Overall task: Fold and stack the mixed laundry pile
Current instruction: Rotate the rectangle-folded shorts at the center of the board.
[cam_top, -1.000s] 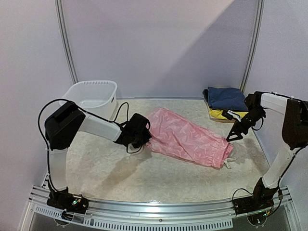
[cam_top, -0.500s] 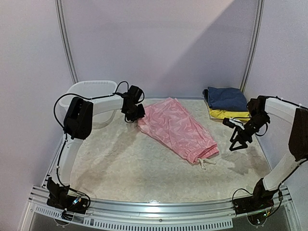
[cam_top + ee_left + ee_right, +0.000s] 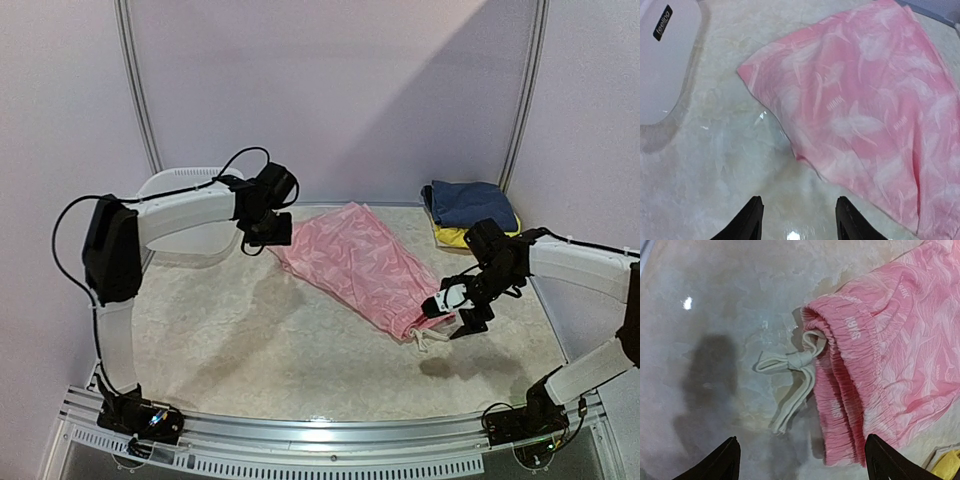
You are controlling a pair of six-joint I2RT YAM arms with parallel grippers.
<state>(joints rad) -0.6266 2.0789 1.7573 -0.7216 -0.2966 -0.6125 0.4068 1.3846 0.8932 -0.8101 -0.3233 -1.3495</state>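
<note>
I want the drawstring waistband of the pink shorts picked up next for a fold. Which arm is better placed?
Right. The right end effector, open, hovers over the waistband and drawstring; the left end effector is at the opposite hem, near the basket.

Top cam: fixed, high, behind the arm bases at the near edge. Looks fwd & down over the whole table (image 3: 300, 370) to the far wall (image 3: 330, 90). Widest view, farthest off.

Left wrist cam: close, looks steeply down at the far-left part of the table. Left gripper (image 3: 798, 205) tips at bottom edge, basket (image 3: 662, 60) corner top left, one end of the pink garment (image 3: 865, 100) on the right.

Right wrist cam: also close, looks down on the right side. Right gripper (image 3: 800, 442) tips in the bottom corners, garment's waistband end w/ drawstring (image 3: 790, 370), bit of yellow garment (image 3: 947, 465) bottom right.

Shared: pink garment in all 3 views. Wrist cams take opposite ends, no overlap seen.
</note>
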